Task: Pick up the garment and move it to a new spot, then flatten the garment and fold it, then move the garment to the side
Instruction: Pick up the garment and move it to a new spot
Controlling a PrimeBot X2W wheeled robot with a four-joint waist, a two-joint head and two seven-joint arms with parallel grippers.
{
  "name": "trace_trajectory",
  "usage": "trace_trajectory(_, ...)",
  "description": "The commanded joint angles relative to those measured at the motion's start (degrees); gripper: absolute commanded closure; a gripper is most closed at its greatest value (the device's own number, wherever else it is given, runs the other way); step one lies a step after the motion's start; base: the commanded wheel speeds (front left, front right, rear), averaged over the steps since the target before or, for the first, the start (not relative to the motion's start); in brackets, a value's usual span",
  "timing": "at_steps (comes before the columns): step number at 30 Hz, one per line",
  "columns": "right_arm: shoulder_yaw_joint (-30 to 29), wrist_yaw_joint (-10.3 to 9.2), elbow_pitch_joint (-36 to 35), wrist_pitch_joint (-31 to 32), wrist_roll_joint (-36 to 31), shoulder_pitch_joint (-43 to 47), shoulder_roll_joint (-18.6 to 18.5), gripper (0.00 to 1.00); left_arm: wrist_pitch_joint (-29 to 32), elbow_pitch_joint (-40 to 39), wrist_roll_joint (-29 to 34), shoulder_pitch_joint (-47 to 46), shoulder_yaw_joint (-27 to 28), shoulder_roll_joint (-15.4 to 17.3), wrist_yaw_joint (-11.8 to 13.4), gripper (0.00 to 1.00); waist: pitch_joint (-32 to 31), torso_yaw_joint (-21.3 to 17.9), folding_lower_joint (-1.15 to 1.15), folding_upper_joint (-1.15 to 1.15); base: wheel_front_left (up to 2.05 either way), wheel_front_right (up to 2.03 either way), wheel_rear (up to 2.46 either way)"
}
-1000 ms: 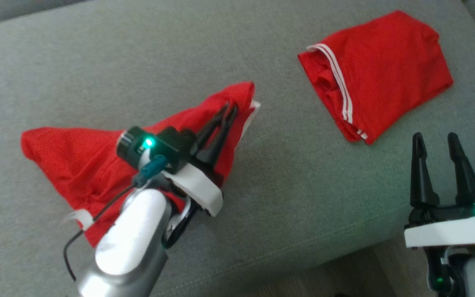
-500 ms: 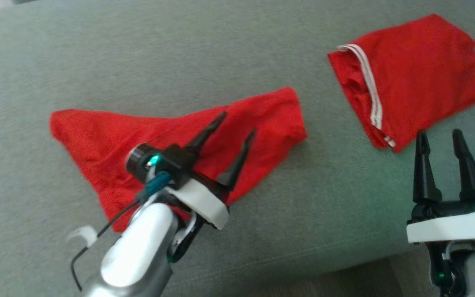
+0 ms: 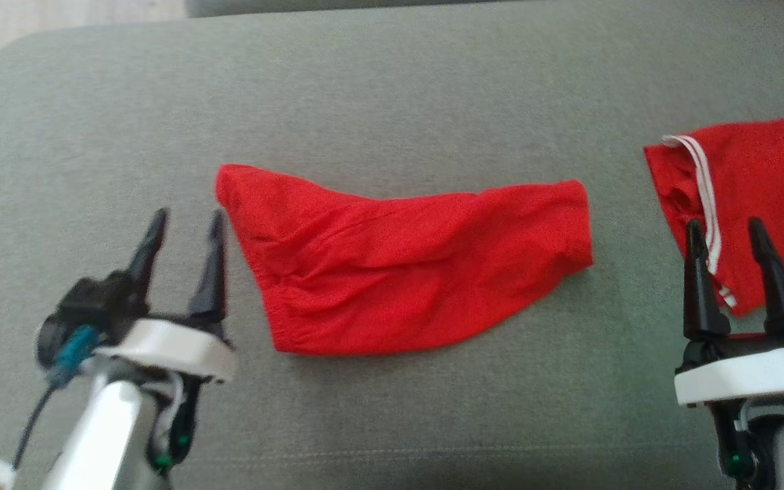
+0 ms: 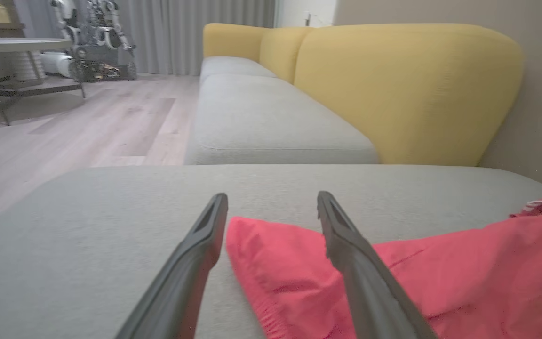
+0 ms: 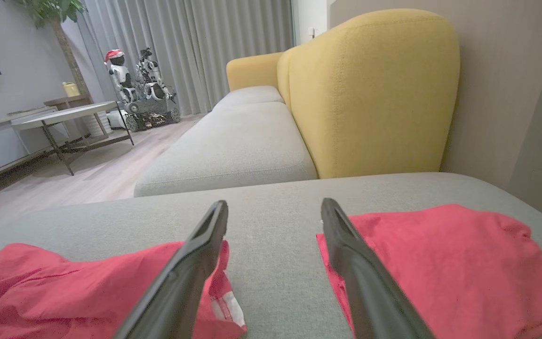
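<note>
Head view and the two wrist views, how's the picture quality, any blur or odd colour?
Head view: soft all over, the left gripper blurred, the right gripper crisper. Left wrist view: the red garment washes out to pink, and the fingers lose focus near the lens. Right wrist view: same pink cast, even light, no glare.

The crumpled red fabric garment (image 3: 399, 265) has been let go by the left gripper (image 3: 188, 216). Its jaws, pinched on a raised fold a second ago, are now spread wide. The gripper has been pulled back off the cloth, which now lies slack just right of its fingertips. The head camera has been re-aimed.
</note>
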Motion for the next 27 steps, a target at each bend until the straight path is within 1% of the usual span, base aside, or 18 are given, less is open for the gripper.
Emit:
trace_trajectory(1, 0.98, 0.37, -2.42, 0.49, -0.24, -0.71, -0.41, 0.0, -0.65, -2.12, -0.85, -0.21, 3.65, 2.16, 0.32, 0.0, -1.63, 2.13, 0.0, 0.0, 0.0, 0.0, 0.0)
trace_trajectory(5, 1.04, 0.37, -2.35, 1.07, -0.38, -0.29, -0.41, 0.0, -0.68, -2.42, -2.57, 2.8, 5.83, 3.63, 0.02, 0.0, -2.72, 3.05, 0.0, 0.0, 0.0, 0.0, 0.0)
trace_trajectory(10, 1.52, 0.37, -1.79, 1.58, -0.6, 1.04, -0.41, 0.0, -0.65, -3.74, -2.95, 6.31, 5.81, 4.14, 0.17, 0.0, -4.88, 3.05, 0.0, 0.0, 0.0, 0.0, 0.0)
trace_trajectory(19, 1.98, 0.37, -1.35, 2.8, -0.53, 4.8, -0.41, 0.0, 0.59, -7.4, -2.53, 11.61, 4.73, 4.64, 1.69, 0.0, -8.72, 2.39, 0.0, 0.0, 0.0, 0.0, 0.0)
trace_trajectory(27, 1.85, 0.37, -2.39, 3.46, -0.53, 6.07, -0.41, 0.0, 1.49, -9.84, -2.16, 14.03, 4.43, 5.24, 3.0, 0.0, -9.82, 2.29, 0.0, 0.0, 0.0, 0.0, 0.0)
